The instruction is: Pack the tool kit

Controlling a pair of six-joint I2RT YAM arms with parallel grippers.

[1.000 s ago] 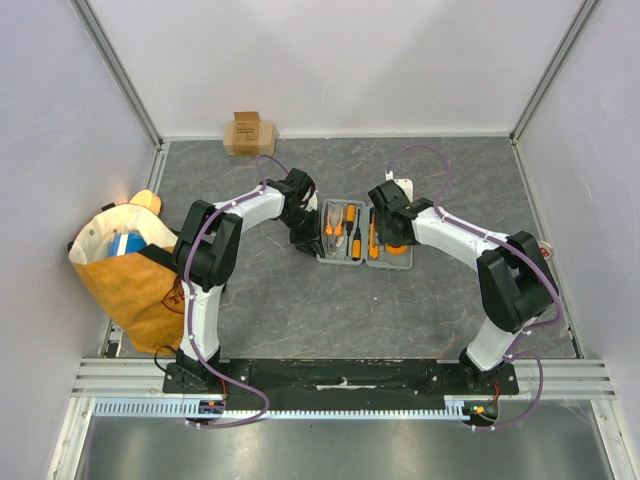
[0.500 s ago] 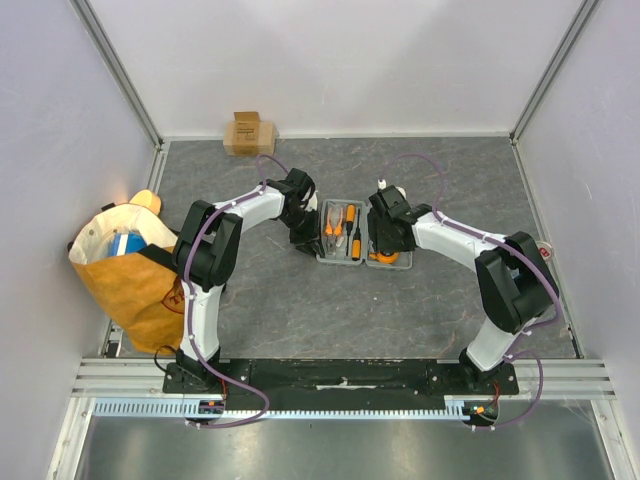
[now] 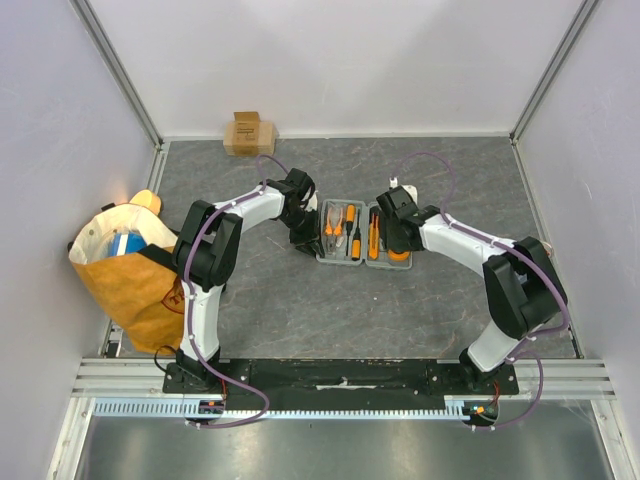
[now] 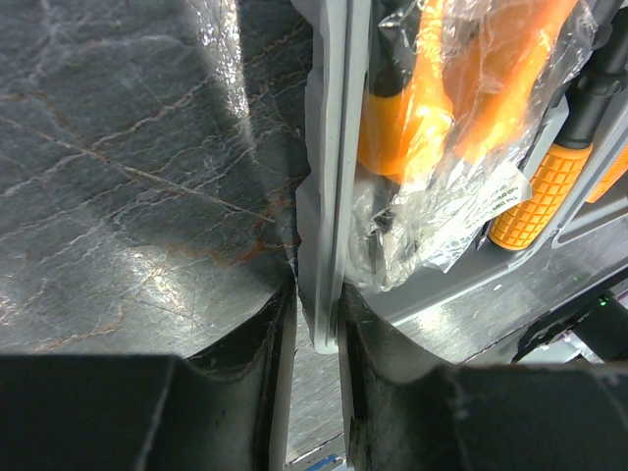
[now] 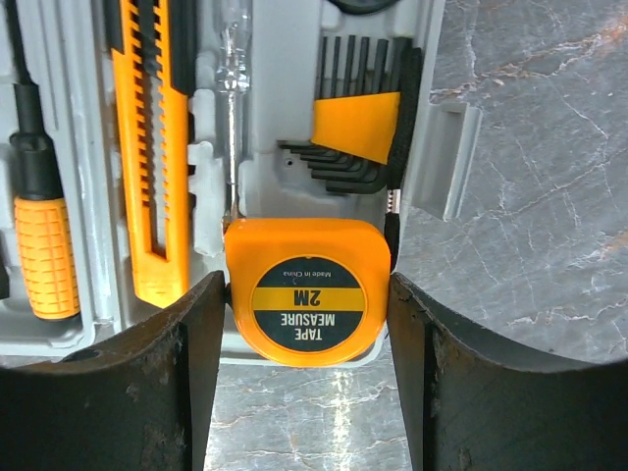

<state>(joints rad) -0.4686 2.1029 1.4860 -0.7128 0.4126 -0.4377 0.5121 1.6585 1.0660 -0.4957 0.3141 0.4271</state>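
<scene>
The grey tool case (image 3: 322, 258) lies open in the middle of the table, with orange-and-black tools in its slots. My left gripper (image 3: 305, 235) is at its left edge, shut on the case's rim (image 4: 334, 147); bagged orange pliers (image 4: 432, 108) and a screwdriver handle (image 4: 535, 196) lie just inside. My right gripper (image 3: 395, 240) is over the right half, its fingers touching both sides of the orange tape measure (image 5: 306, 294) at the case's near end. An orange utility knife (image 5: 157, 147), hex keys (image 5: 358, 128) and a screwdriver (image 5: 44, 255) sit in their slots.
A small brown cardboard box (image 3: 247, 132) stands at the back wall. A yellow-orange bag (image 3: 125, 270) stands at the left wall, next to the left arm. White walls close in the table on three sides.
My right gripper went in over the right half of the case, then drew back a little towards the right. It now sits round the tape measure. The left arm has not moved.
</scene>
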